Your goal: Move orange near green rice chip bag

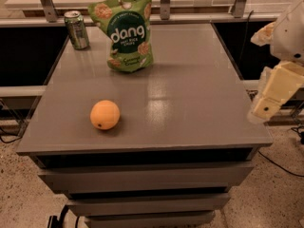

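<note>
While round orange (105,114) lies apart from crinkly bag (127,31), blocky tool (264,106) beside table (190,103); grip unclear.

Tool (262,108) raised at far right

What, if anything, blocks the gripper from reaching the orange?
Likely nothing, so probably yes. The gripper hangs beside the table at its right edge, and nothing stands between it and the orange. The green rice chip bag and the can stand at the back, off that path.
</note>
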`<state>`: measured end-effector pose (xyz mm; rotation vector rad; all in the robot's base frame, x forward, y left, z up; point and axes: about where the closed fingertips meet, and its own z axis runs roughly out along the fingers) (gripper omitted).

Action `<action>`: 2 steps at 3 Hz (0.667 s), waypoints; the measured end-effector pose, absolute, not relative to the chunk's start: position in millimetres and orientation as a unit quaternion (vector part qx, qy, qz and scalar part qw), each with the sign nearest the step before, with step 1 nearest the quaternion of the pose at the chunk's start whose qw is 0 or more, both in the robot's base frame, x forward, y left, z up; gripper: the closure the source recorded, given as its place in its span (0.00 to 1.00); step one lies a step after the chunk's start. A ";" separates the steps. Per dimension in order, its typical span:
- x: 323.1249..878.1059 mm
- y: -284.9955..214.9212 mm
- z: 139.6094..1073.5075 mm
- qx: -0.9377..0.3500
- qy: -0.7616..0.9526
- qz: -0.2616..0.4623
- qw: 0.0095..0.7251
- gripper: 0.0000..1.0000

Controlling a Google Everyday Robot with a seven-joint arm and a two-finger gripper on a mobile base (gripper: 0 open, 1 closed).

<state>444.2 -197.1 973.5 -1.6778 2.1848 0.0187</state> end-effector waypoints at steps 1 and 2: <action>457.0 -151.5 965.7 -0.593 0.757 0.082 0.262 0.00; 468.4 -95.9 959.1 -0.580 0.728 0.155 0.332 0.00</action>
